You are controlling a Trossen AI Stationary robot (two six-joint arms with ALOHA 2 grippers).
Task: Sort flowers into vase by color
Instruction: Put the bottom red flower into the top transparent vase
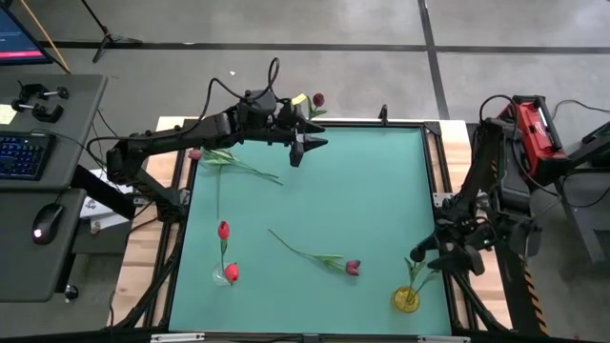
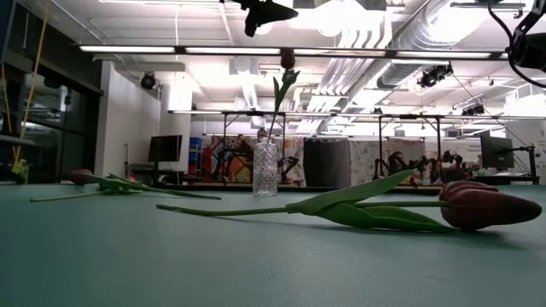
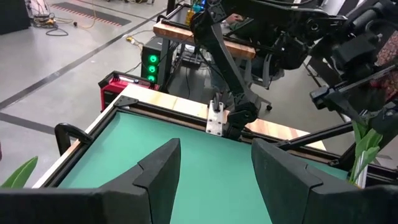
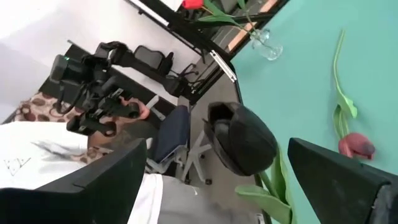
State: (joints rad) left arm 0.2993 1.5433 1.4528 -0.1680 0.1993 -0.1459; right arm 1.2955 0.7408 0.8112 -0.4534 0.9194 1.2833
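Observation:
A clear vase [image 2: 265, 169] at the table's far edge holds one dark maroon flower [image 1: 317, 98], upright. My left gripper [image 1: 305, 148] hangs open high over the mat just in front of that vase, with nothing between its fingers [image 3: 163, 171]. One dark-headed flower [image 1: 353, 268] lies flat on the mat near the front middle. Another flower [image 1: 196, 153] lies at the far left. A small clear vase [image 1: 226, 276] at the near left holds red flowers [image 1: 223, 230]. My right gripper [image 1: 429, 253] stands open at the near right edge, above a yellow vase [image 1: 405, 299] with green stems in it.
The green mat [image 1: 381, 191] is bare through its middle and far right. A raised dark frame [image 1: 427, 171] runs round it. A desk with keyboard and mouse [image 1: 43, 219] stands left of the table. A dark rounded object [image 4: 244, 138] sits by the near right corner.

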